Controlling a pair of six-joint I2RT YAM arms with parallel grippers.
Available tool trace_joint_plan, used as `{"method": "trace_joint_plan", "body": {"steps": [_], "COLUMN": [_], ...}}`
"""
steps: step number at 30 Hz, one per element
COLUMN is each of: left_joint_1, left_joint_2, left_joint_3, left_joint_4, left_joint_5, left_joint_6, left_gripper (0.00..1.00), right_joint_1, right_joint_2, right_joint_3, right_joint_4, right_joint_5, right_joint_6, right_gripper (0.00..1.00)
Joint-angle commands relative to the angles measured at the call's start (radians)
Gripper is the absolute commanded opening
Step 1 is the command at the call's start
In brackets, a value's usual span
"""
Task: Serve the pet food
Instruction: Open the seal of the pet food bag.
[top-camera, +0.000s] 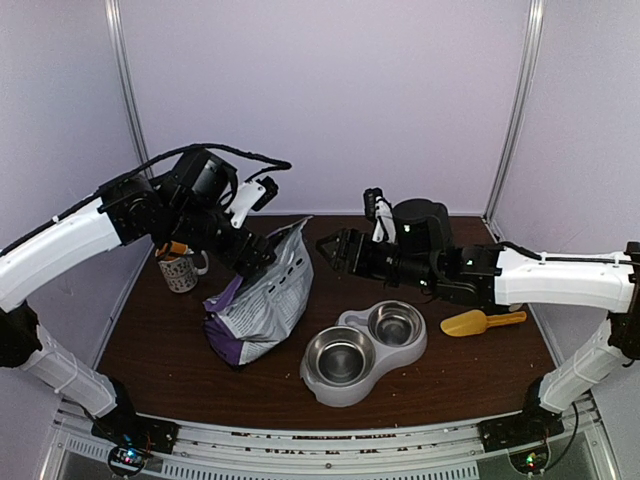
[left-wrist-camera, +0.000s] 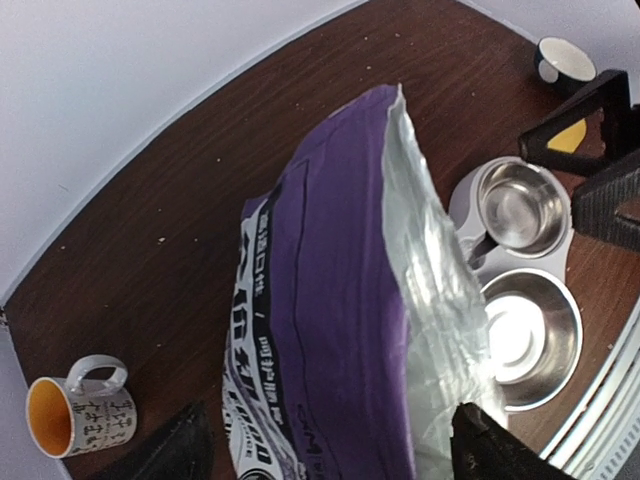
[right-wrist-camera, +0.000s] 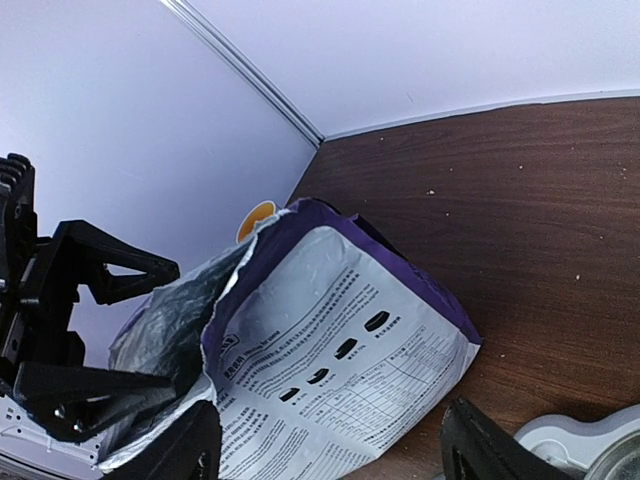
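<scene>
Because the bag (top-camera: 262, 300) on the tabletop (top-camera: 150, 350) shows only a silvery, crumpled mouth, we cannot see the pet food or say where it lies relative to either tool. The left tool (top-camera: 252, 255) gapes wide astride the bag's top, though we cannot tell whether it touches. The right tool (top-camera: 330, 252) is also spread, just beside the mouth and holding nothing.

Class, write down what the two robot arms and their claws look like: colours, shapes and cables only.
Both the left arm and right arm have smooth white shells on their long links and bulky black housings at the joints. A black cable loops along the left arm. The left claw and right claw are black, each with two angular fingers.
</scene>
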Motion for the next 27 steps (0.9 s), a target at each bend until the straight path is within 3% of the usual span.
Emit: {"method": "trace_joint_plan", "body": {"steps": [1, 6, 9, 12, 19, 27], "left_joint_1": [-0.004, -0.004, -0.004, -0.004, -0.004, -0.004], "left_joint_2": [0.003, 0.001, 0.017, 0.015, -0.036, -0.045], "left_joint_3": [0.045, 0.055, 0.071, 0.074, 0.039, 0.026], "left_joint_4": [-0.074, -0.094, -0.127, -0.134, -0.063, -0.044], "left_joint_5": [-0.108, -0.119, -0.123, -0.12, -0.099, -0.092], "left_joint_6": [0.006, -0.006, -0.008, -0.016, -0.037, -0.037], "left_gripper": [0.78, 0.57, 0.21, 0.0, 0.0, 0.0], "right_joint_1": [0.002, 0.018, 0.029, 0.043, 0.069, 0.07], "right_joint_2": [-0.029, 0.003, 0.037, 0.077, 0.182, 0.291], "right_joint_3": [-0.023, -0.012, 0.014, 0.053, 0.173, 0.26], "right_joint_4": [0.025, 0.097, 0.112, 0.132, 0.138, 0.11], "right_joint_5": [0.016, -0.062, -0.081, -0.107, -0.14, -0.114], "right_joint_6": [-0.021, -0.052, -0.047, -0.028, 0.006, 0.093], "right_gripper": [0.76, 0.76, 0.76, 0.76, 0.74, 0.55]}}
